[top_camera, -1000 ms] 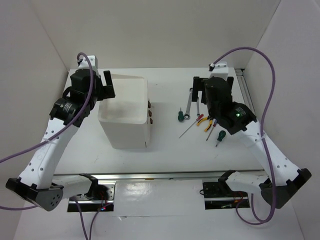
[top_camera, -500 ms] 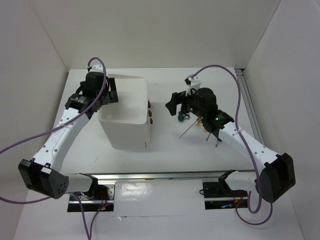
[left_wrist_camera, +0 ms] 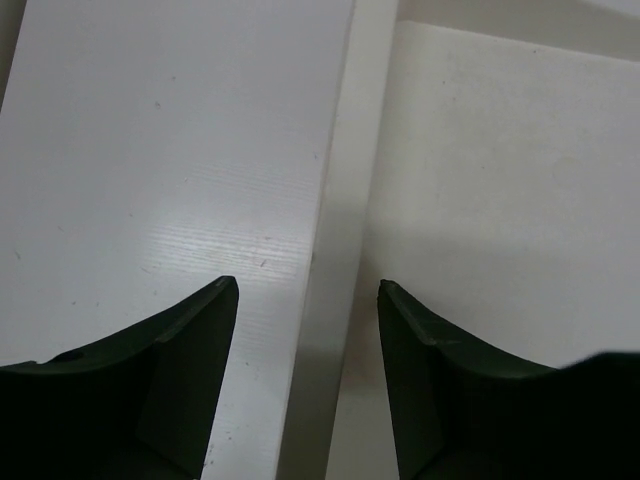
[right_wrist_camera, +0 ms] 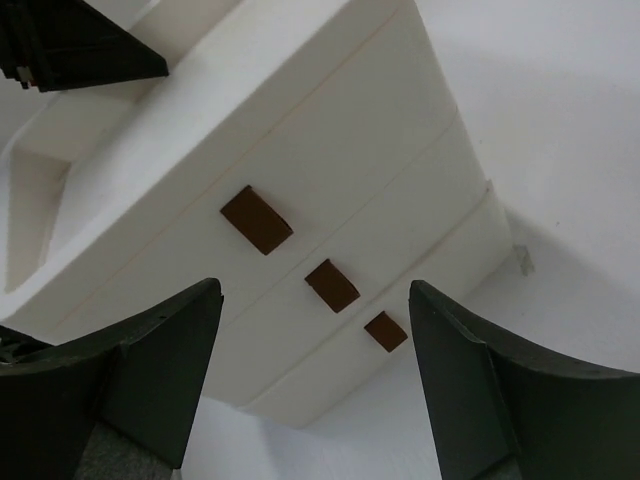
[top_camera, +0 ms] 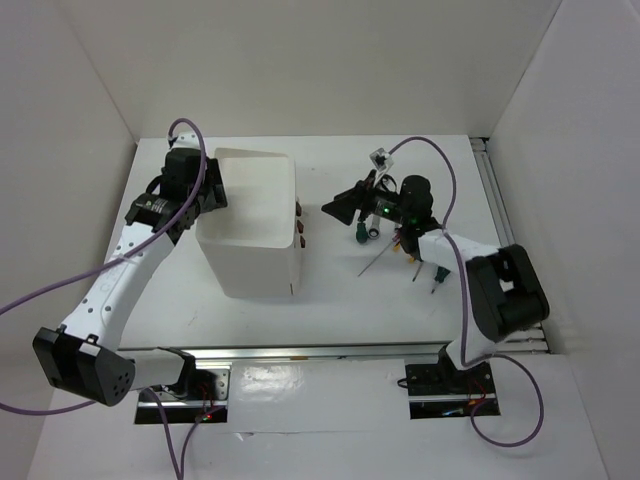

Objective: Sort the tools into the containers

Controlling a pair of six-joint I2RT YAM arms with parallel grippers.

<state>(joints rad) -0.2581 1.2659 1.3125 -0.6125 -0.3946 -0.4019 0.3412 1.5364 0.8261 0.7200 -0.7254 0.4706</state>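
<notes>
Left gripper [left_wrist_camera: 305, 288]: fingers spread, nothing grasped; the rim of the tall white plastic box [left_wrist_camera: 340, 180] is straddled, its edge running straight ahead of the tips. Right gripper [right_wrist_camera: 312, 287]: fingers spread, empty; three reddish-brown drawer handles [right_wrist_camera: 331, 285] are faced, stacked aslant between the tips. Small hand tools [top_camera: 412, 246], recorded in the top view only, lie behind these fingers.

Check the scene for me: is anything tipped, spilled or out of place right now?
Nothing stands out. The tall white plastic drawer box stands upright, its three brown-handled drawers look shut, and the hand tools lie loose on the table to its right. The left gripper and right gripper are open and empty.
</notes>
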